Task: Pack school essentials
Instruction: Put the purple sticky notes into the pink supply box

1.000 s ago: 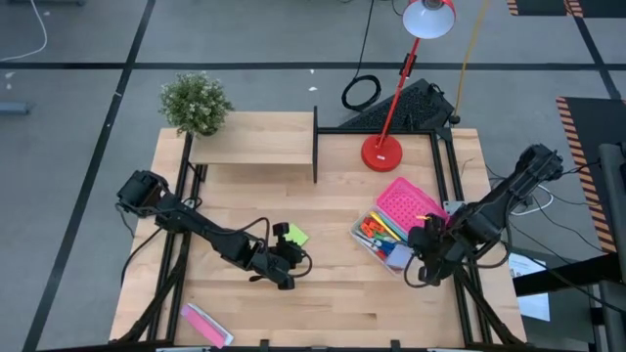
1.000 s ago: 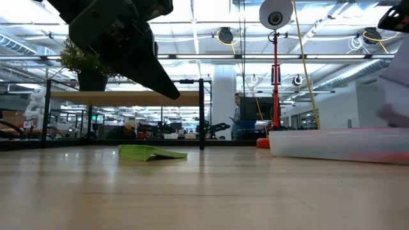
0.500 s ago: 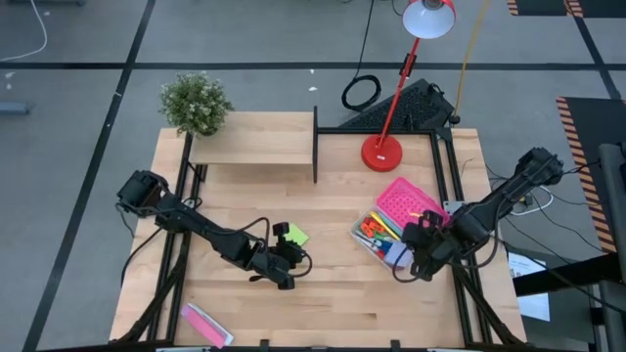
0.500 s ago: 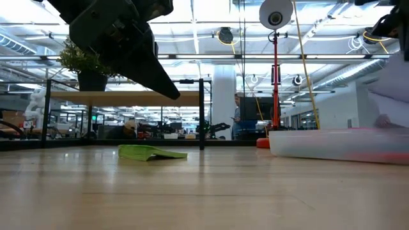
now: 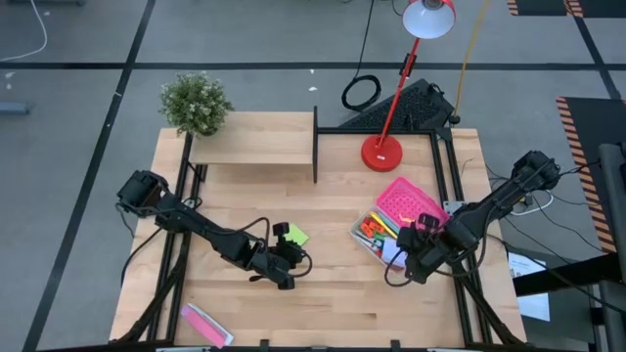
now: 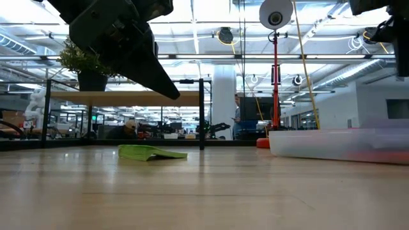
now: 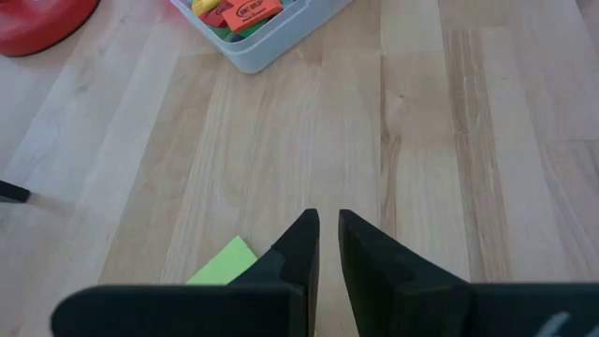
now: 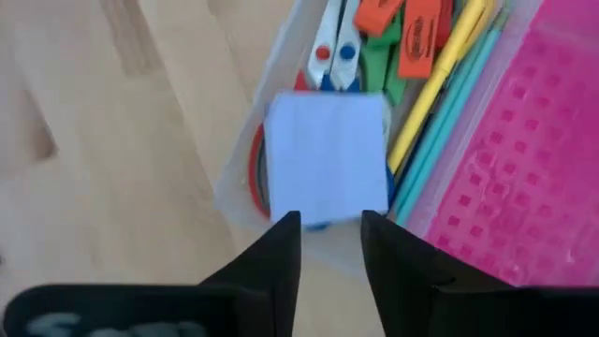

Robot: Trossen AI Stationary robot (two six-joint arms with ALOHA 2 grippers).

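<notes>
In the clear box (image 5: 369, 239) near the table's right edge, we found a pale-blue sticky-note pad (image 8: 327, 154) lying flat on blue-handled scissors (image 8: 334, 52), beside orange blocks (image 8: 416, 36) and a yellow pen (image 8: 440, 80). The pink perforated lid (image 5: 409, 202) leaned against the box's far side. The right gripper (image 8: 330, 227) hung just above the pad, its fingers spread and holding nothing. A green sticky-note pad (image 5: 296, 235) lay on the table (image 5: 342, 293) mid-left; the left gripper (image 7: 328, 225) stood beside it, fingers nearly together, empty.
</notes>
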